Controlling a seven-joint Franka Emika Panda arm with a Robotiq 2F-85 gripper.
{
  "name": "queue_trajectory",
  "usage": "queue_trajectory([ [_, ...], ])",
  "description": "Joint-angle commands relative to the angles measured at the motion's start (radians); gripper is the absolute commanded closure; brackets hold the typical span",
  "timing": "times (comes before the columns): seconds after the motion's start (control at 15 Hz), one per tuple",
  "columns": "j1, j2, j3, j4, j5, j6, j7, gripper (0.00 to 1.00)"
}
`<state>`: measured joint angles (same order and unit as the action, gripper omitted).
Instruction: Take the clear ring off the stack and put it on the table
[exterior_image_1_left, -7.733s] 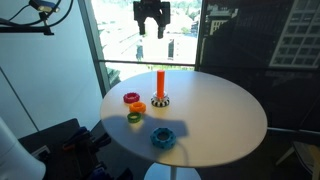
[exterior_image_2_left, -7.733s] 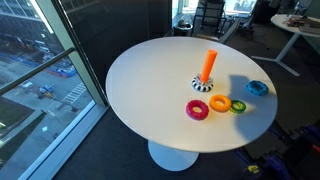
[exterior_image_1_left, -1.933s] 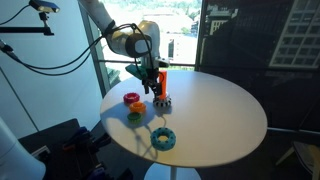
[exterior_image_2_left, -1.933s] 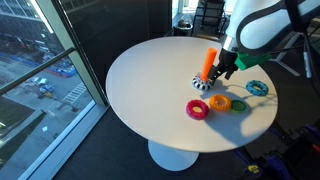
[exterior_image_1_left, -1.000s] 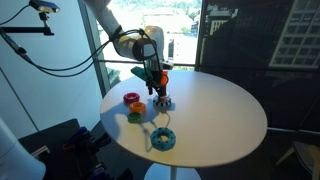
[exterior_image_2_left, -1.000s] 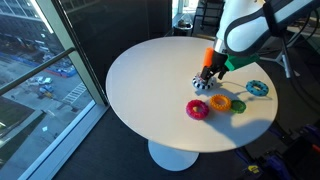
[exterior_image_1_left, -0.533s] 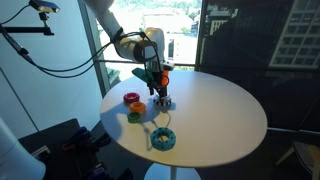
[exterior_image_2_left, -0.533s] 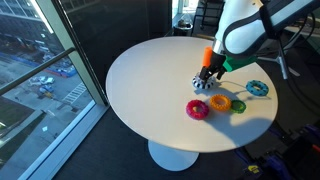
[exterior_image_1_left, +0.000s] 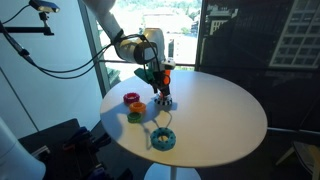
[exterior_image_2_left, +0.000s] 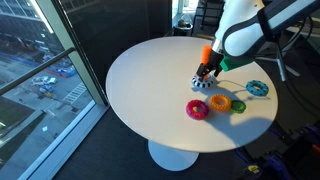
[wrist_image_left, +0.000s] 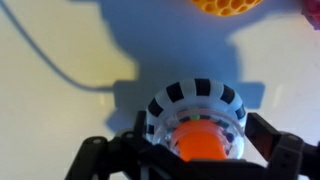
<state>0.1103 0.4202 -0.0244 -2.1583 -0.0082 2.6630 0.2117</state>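
The stack is an orange peg (exterior_image_1_left: 163, 76) (exterior_image_2_left: 205, 51) on a black-and-white striped round base (exterior_image_1_left: 162, 103) (exterior_image_2_left: 200, 85), standing on the white round table (exterior_image_1_left: 220, 110) (exterior_image_2_left: 150, 80). My gripper (exterior_image_1_left: 160, 92) (exterior_image_2_left: 206, 72) is lowered over the peg, near its base. In the wrist view the peg's lower part shows from above. The clear ring (wrist_image_left: 165, 126) lies around it, on the striped base (wrist_image_left: 195, 92). My gripper (wrist_image_left: 205, 145) is open, with one finger on each side of the ring and base.
Beside the stack lie a red ring (exterior_image_1_left: 131, 98) (exterior_image_2_left: 197, 109), an orange ring (exterior_image_1_left: 138, 106) (exterior_image_2_left: 219, 103), a green ring (exterior_image_1_left: 134, 118) (exterior_image_2_left: 238, 106) and a blue ring (exterior_image_1_left: 163, 138) (exterior_image_2_left: 257, 88). The orange ring (wrist_image_left: 230, 5) shows at the wrist view's top edge. A window wall stands behind the table.
The arm came down from above the table to the peg. Over the last second the gripper shifted a little sideways at about the same height. The rings have not moved.
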Motion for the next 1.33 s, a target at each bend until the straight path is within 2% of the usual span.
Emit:
queue_trajectory([
  [0.0,0.027,0.006,-0.029,0.000,-0.029,0.047,0.053,0.00],
  [1.27,0.111,0.051,-0.130,-0.001,-0.054,0.162,0.151,0.00],
])
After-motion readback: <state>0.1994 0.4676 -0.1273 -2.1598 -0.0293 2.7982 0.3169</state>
